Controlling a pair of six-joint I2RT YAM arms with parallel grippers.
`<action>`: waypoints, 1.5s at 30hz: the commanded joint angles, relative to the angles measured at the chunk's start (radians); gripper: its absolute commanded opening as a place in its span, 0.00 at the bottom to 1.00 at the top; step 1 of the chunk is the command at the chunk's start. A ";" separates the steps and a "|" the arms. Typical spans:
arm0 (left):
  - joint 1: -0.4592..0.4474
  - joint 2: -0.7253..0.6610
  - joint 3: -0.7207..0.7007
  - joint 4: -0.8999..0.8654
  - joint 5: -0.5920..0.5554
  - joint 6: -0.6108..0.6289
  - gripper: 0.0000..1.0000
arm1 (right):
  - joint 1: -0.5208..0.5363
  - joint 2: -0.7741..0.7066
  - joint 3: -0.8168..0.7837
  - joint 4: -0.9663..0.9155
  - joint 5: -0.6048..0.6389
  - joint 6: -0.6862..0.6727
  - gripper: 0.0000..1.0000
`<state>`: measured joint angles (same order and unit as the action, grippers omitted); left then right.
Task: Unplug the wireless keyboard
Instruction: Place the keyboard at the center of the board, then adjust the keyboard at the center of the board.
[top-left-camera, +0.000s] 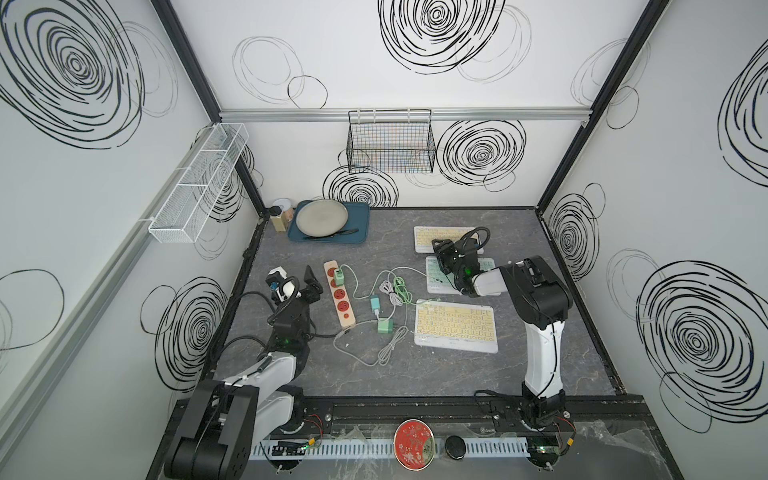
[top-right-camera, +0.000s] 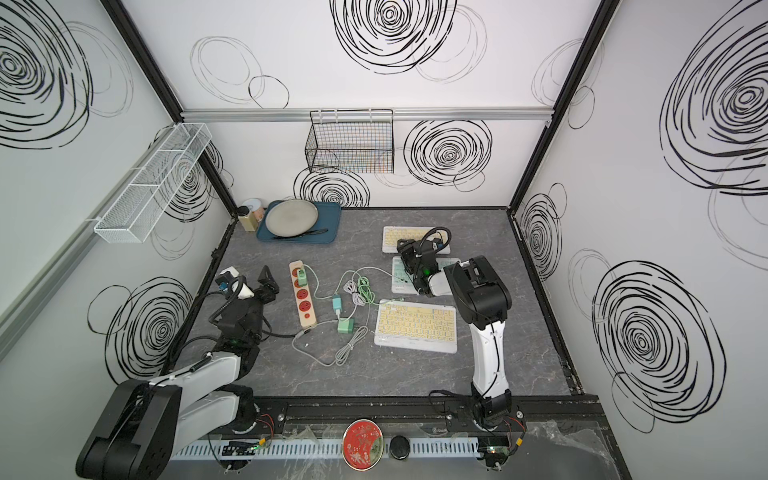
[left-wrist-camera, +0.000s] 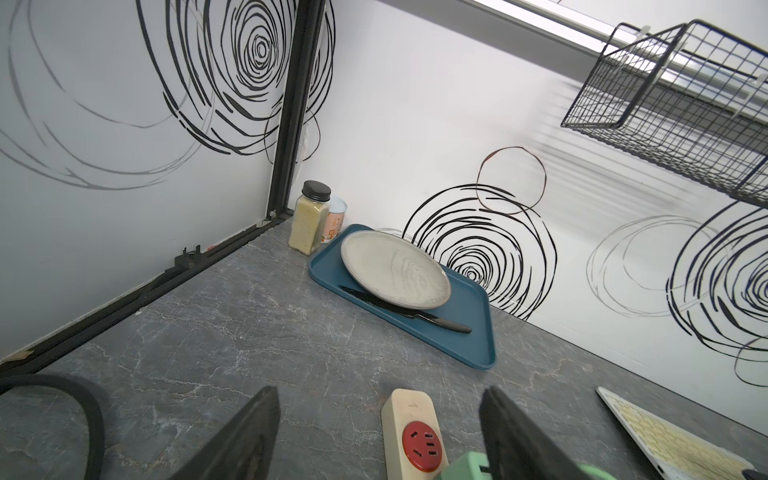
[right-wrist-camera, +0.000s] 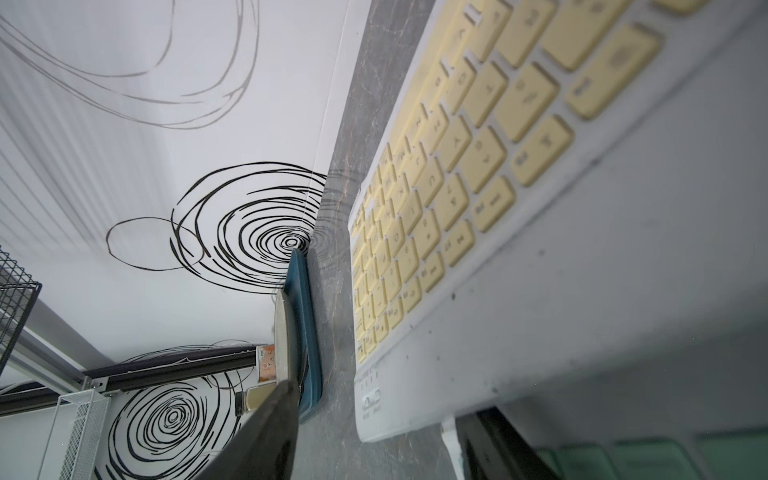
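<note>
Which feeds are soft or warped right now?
Right wrist view: yellow keyboard blurred at its nearest keys, right fingers blurred too, far wall sharp. Left wrist view: left fingers soft, plate crisp. Both top views: evenly lit, wide-angle bowing at the edges.

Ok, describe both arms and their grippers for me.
The left arm and right arm have white links with chunky black joints, a green light near each wrist and looping black cables. The left gripper and right gripper carry flat black wedge-shaped fingers.

Three keyboards (top-left-camera: 456, 328) (top-left-camera: 432, 237) (top-left-camera: 434, 271), three chargers (top-left-camera: 340, 276) (top-left-camera: 375, 306) (top-left-camera: 385, 326), two baskets (top-left-camera: 199, 183) (top-left-camera: 390, 143), one strip (top-left-camera: 341, 305), tray (top-left-camera: 360, 222), plate (top-left-camera: 321, 217), knife (top-left-camera: 330, 235), jar (top-left-camera: 279, 220) and can (top-left-camera: 286, 205).
</note>
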<state>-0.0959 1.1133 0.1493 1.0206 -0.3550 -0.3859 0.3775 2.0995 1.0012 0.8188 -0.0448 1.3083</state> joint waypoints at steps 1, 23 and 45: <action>0.012 -0.010 -0.013 0.069 0.011 -0.013 0.79 | -0.009 -0.076 -0.024 0.061 0.009 -0.002 0.63; 0.016 -0.007 -0.008 0.061 0.010 -0.019 0.80 | -0.029 -0.048 -0.003 0.040 -0.046 -0.009 0.63; 0.020 -0.007 -0.010 0.064 0.012 -0.024 0.80 | -0.034 -0.023 -0.003 -0.053 -0.073 -0.059 0.63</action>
<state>-0.0883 1.1133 0.1486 1.0206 -0.3481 -0.3943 0.3492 2.0560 0.9642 0.7818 -0.1055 1.2556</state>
